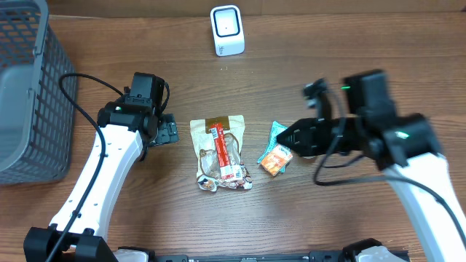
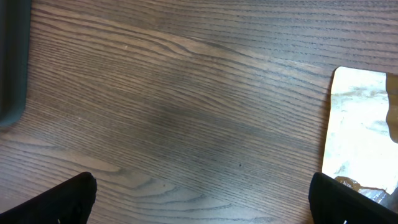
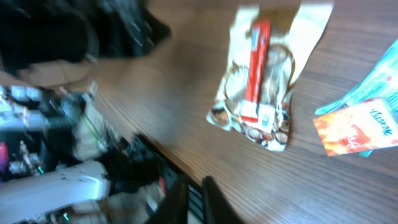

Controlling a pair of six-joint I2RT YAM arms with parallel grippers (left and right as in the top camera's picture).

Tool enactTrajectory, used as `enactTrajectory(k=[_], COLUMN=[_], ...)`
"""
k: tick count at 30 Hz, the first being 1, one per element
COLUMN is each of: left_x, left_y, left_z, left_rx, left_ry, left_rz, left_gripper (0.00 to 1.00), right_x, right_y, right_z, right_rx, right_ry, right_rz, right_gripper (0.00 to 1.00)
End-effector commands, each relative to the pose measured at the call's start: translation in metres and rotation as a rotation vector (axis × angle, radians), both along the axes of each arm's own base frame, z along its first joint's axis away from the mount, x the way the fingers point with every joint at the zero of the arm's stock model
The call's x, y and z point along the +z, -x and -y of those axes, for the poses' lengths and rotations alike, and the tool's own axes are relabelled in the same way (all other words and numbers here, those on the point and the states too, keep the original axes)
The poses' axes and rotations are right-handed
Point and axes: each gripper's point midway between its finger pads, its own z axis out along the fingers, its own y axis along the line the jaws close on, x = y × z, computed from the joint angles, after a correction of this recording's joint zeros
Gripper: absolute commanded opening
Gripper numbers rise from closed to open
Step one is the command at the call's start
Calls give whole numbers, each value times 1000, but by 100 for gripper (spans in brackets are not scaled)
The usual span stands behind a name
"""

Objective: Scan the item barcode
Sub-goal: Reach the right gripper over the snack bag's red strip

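From above, the white scanner (image 1: 226, 30) stands at the far edge of the table (image 1: 218, 87), facing the arms, so anything lifted from the middle can be shown to it. The goods lie flat in the middle: a snack bag (image 1: 219, 153) with a red strip down it, and just to its right a small orange packet (image 1: 276, 158) resting on a teal packet (image 1: 276, 132). The right gripper (image 1: 290, 138) reaches in from the right with its tip at the teal packet's edge, so I judge it is going for that pile. Neither packet is off the wood. The left gripper (image 1: 169, 132) hangs just left of the snack bag, out of the way. A grey basket (image 1: 29, 109) sits at the left edge; the part I can see holds nothing.

From the left wrist, the fingers (image 2: 62, 202) sit in the two lower corners, wide apart, with bare wood between them and the bag's pale end at the right border.

The right wrist picture is smeared. Its two dark fingers (image 3: 177, 199) look drawn together to a slit, apparently with nothing between them. The orange packet lies off to the right, outside them. No barcode faces the scanner yet.
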Motion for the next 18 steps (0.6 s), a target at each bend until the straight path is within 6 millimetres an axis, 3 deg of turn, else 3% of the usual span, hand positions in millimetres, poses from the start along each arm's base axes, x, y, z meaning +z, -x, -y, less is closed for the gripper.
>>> enactTrajectory(k=[1,7,11,14,18], left_x=[8,8,8,8,8], left_y=[-5,-5,-5,-5,-5], left_z=[0,0,0,0,0], left_rx=[1,1,1,1,1], left_ry=[-4,-4,-4,-4,-4], left_rz=[29,29,29,29,29], left_gripper=[100,100,100,100,100], right_x=[-40,-101,-128,-141,-161], right_y=[3,-9,-9,-7,-11], right_z=[-22,-58,-89,-102,-103], right_rx=[73,61,131,162,127], right_ry=[97,242,254,262,320], right_rz=[-45,-113,-107,-109,-124], right_gripper=[17,20,20,26,27])
